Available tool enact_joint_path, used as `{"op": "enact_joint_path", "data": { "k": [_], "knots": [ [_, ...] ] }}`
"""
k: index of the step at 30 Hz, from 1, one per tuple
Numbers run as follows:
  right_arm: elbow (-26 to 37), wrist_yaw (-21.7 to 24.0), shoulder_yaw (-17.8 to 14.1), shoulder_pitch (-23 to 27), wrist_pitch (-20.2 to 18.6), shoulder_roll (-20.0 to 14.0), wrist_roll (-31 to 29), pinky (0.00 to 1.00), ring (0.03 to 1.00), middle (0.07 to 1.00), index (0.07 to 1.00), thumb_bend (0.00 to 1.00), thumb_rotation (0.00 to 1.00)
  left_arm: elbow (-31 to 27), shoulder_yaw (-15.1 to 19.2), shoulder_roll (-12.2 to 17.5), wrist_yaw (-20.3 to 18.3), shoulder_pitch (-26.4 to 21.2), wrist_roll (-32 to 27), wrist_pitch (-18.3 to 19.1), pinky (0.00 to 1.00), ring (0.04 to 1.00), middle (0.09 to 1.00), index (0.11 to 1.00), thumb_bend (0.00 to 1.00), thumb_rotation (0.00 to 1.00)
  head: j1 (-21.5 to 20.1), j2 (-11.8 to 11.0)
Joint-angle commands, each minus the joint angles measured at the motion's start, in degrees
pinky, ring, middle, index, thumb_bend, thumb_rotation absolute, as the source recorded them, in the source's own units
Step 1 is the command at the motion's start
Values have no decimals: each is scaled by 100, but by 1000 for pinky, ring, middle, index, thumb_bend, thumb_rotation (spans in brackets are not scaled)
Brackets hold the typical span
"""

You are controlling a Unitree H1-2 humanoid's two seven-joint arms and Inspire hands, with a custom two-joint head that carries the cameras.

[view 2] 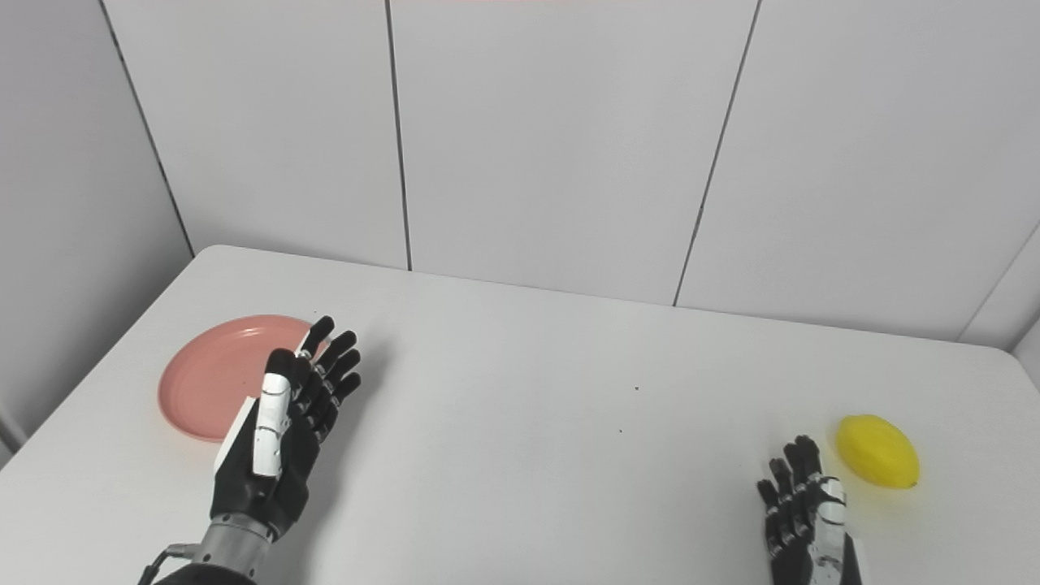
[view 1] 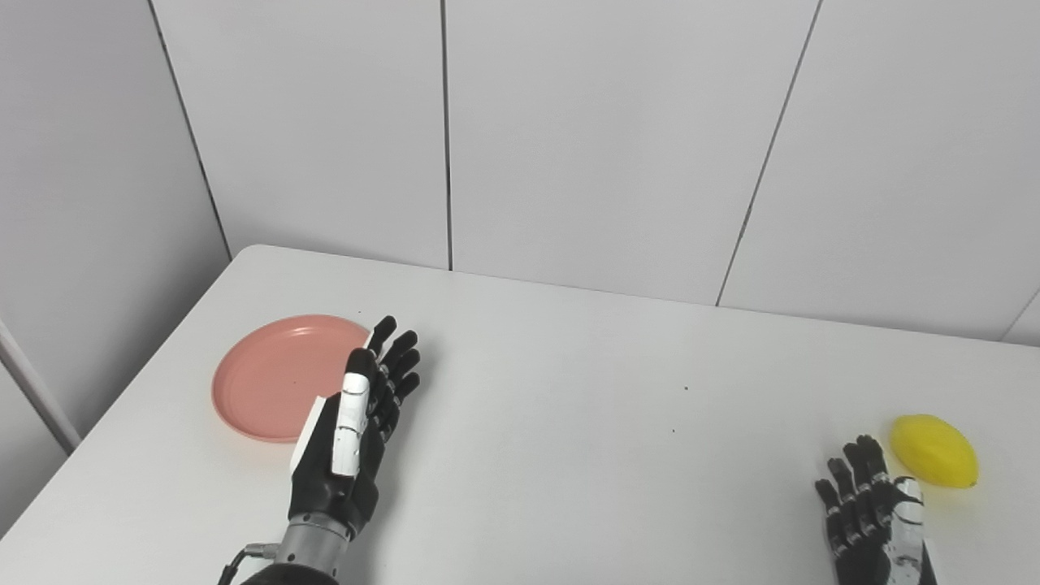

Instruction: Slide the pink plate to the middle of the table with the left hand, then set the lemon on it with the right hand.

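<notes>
The pink plate (view 1: 272,378) lies flat on the white table (view 1: 569,390) near its left side. My left hand (view 1: 357,422) is open and empty, fingers straight and pointing away, just to the right of the plate and covering its right rim. The yellow lemon (view 1: 934,451) lies near the table's right side. My right hand (view 1: 869,508) is open and empty, fingers apart, just left of and in front of the lemon, apart from it. The plate (view 2: 215,374) and lemon (view 2: 879,451) also show in the right eye view.
Grey wall panels (view 1: 609,138) stand right behind the table's far edge. The table's left edge runs close to the plate. A few small dark specks (view 1: 685,388) mark the tabletop.
</notes>
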State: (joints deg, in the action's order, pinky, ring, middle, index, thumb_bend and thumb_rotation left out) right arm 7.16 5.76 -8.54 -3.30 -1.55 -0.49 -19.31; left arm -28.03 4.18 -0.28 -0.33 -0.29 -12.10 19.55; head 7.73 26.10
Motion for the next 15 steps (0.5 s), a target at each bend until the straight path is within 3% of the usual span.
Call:
{"op": "enact_joint_path", "data": {
  "k": [1, 7, 10, 15],
  "knots": [
    [-108, 28, -14, -126, 87, -7, -43, 1000, 1000, 1000, 982, 667, 999, -308, 52, 113, 13, -330, -145, 238, 979, 962, 949, 974, 846, 997, 12, 11],
    [-132, 45, -41, -117, 76, -35, -85, 1000, 1000, 1000, 980, 676, 993, -462, 300, 683, -64, -777, -176, 611, 999, 970, 961, 986, 908, 1000, 30, 25],
    [-98, -1, -44, -119, 31, -29, -52, 1000, 1000, 999, 980, 679, 1000, -295, 470, 924, -145, -890, -288, 523, 1000, 961, 950, 975, 921, 1000, 23, 33],
    [-72, -20, -46, -129, 27, -16, -41, 1000, 1000, 995, 971, 682, 997, 303, 799, 1449, -444, -1045, -451, 75, 997, 968, 957, 979, 949, 1000, 16, 45]
  ]
}}
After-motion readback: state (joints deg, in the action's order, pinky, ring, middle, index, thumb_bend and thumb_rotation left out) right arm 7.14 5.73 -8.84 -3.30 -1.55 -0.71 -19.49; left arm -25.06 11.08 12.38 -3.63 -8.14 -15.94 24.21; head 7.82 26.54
